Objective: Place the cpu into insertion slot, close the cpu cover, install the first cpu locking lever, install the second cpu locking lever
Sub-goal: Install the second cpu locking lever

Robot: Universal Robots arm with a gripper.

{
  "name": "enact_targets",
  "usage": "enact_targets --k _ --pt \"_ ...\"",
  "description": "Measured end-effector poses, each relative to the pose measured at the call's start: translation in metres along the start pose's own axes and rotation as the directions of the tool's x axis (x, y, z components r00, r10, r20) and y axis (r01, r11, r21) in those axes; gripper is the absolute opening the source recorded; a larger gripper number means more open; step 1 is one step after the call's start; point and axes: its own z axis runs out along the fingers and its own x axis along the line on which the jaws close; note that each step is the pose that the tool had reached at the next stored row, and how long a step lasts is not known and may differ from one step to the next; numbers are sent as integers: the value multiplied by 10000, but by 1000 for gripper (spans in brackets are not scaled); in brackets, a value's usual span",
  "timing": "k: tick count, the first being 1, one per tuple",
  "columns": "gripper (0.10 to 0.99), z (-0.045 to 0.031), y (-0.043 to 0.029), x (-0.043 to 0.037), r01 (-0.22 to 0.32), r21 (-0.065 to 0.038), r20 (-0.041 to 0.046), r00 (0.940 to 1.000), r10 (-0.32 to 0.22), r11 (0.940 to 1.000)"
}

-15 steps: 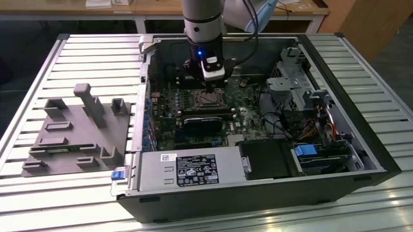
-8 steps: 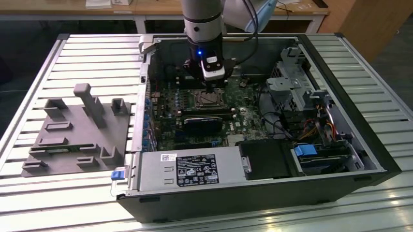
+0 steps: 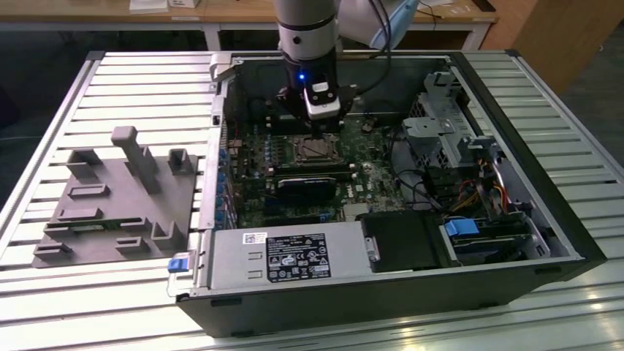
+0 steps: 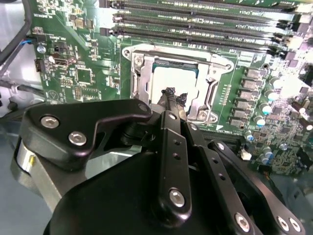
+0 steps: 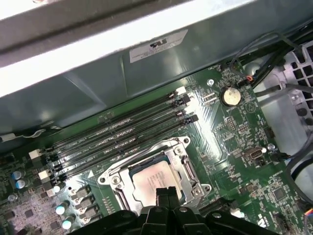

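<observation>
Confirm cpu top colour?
Pale silvery-tan metal; the cpu shows best in the first wrist view, framed by the cpu cover.

Even overhead light, dim inside the computer case (image 3: pixel 546 219) — glare streaks the slatted table (image 3: pixel 127 73). In the first wrist view a bright band washes out the case wall (image 5: pixel 98 54); the gripper (image 4: pixel 172 100) looms dark and soft — near focus.

You can't see the near edge of the cpu (image 4: pixel 168 78) in either wrist view: the gripper (image 4: pixel 172 98) covers it, and whether its fingers touch the chip stays unclear. The arm hides the insertion slot's (image 3: pixel 314 148) far rim in the exterior view.
</observation>
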Motion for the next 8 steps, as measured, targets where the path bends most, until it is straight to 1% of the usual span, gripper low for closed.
enact_targets --k 2,4,8 --pt "102 -25 2 -3 0 1 0 10000 0 10000" --pt "102 -30 -1 -6 1 -1 0 10000 -1 10000" --pt "102 -32 -43 -26 0 1 0 10000 0 10000"
